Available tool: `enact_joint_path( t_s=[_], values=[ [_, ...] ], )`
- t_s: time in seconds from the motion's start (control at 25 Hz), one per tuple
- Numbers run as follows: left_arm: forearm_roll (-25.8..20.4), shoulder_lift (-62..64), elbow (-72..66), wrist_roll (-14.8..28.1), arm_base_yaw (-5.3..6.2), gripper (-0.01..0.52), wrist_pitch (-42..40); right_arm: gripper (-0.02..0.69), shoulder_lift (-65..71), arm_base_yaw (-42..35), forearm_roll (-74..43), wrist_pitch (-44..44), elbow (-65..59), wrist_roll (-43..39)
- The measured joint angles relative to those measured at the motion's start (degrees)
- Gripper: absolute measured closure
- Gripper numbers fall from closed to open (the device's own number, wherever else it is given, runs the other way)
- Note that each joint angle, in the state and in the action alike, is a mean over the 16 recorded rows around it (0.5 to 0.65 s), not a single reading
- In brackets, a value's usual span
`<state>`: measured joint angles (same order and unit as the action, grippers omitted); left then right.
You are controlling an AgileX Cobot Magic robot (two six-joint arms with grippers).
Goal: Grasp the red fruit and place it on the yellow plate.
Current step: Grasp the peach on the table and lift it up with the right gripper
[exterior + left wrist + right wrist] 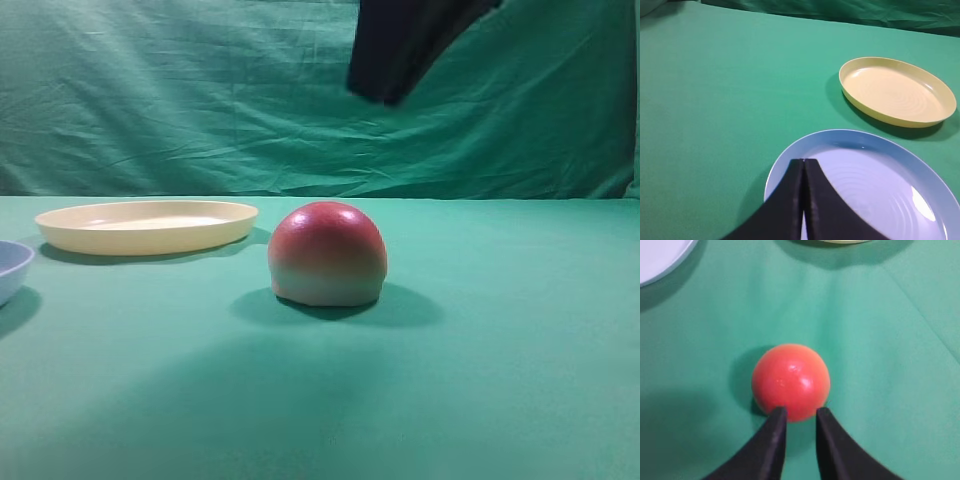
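The red fruit (327, 253) sits dome up on the green cloth, near the middle of the table. From above it shows as a red ball (790, 380). My right gripper (800, 413) hangs over it, open with a narrow gap, its fingertips (777, 415) at the fruit's near edge and nothing between them. High in the exterior view only the dark right arm (410, 40) shows. The yellow plate (147, 225) lies empty at the back left, also in the left wrist view (897, 90). My left gripper (803, 161) is shut on nothing above the blue dish.
A light blue dish (880, 150) lies in front of the yellow plate, its edge at the far left (10, 268). A green backdrop curtain (200, 90) closes off the rear of the table. Green cloth (500, 350) covers the table.
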<state>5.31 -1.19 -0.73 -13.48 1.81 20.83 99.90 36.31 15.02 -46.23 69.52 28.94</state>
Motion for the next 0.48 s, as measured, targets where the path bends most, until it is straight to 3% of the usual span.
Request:
enact_joint_path(
  t_s=[0.2,0.48],
  values=[
    [0.0,0.0,0.0,0.0,0.00,0.514,0.0,0.014,4.4,0.2,0.0,-0.1,0.8,0.3],
    [0.0,0.0,0.0,0.0,0.00,0.514,0.0,0.019,9.3,0.4,-0.2,1.8,1.1,1.3]
  ],
)
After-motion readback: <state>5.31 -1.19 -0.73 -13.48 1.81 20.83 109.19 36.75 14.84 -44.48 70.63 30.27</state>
